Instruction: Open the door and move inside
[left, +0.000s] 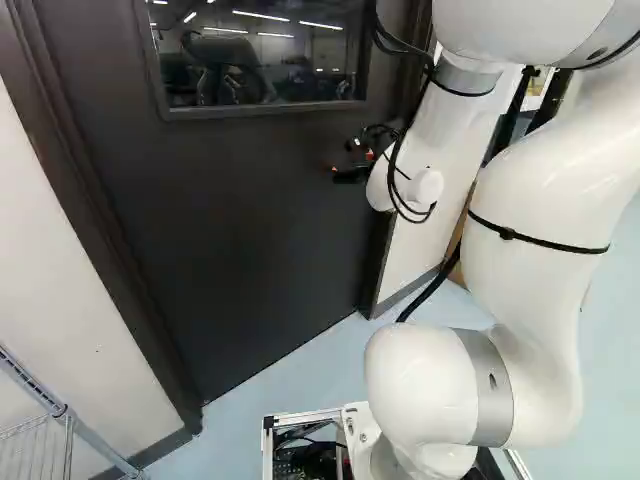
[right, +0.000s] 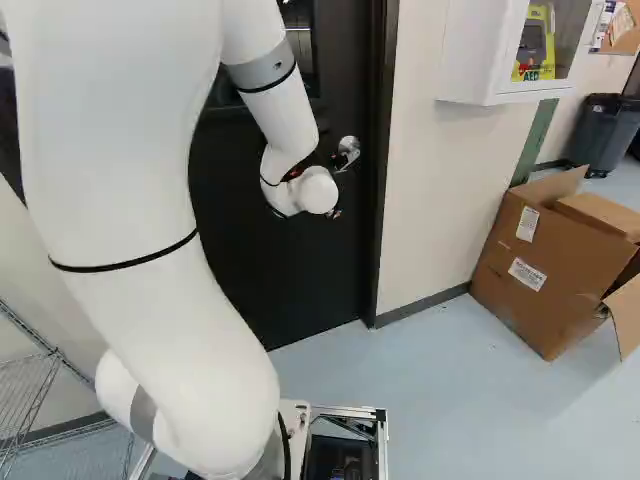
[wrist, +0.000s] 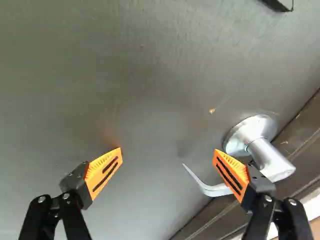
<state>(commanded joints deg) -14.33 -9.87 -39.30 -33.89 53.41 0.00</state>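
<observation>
At the flat dark-grey door (left: 230, 210), it's grasping time: black, orange-padded gripper (wrist: 167, 151) spread wide, we must now centre on that curved silver lever handle (wrist: 271, 161).

A: Right base view. Any print legible from my desk?
B: One sign, I read "AED". It stands low on the yellow case (right: 535, 45) inside the white wall cabinet (right: 467, 50).
A: Cardboard box (right: 505, 285)?
B: Two white labels, upper (right: 527, 224) and lower (right: 527, 274). Print too small for me. Same with the posted papers (right: 605, 20) past the cabinet.
</observation>
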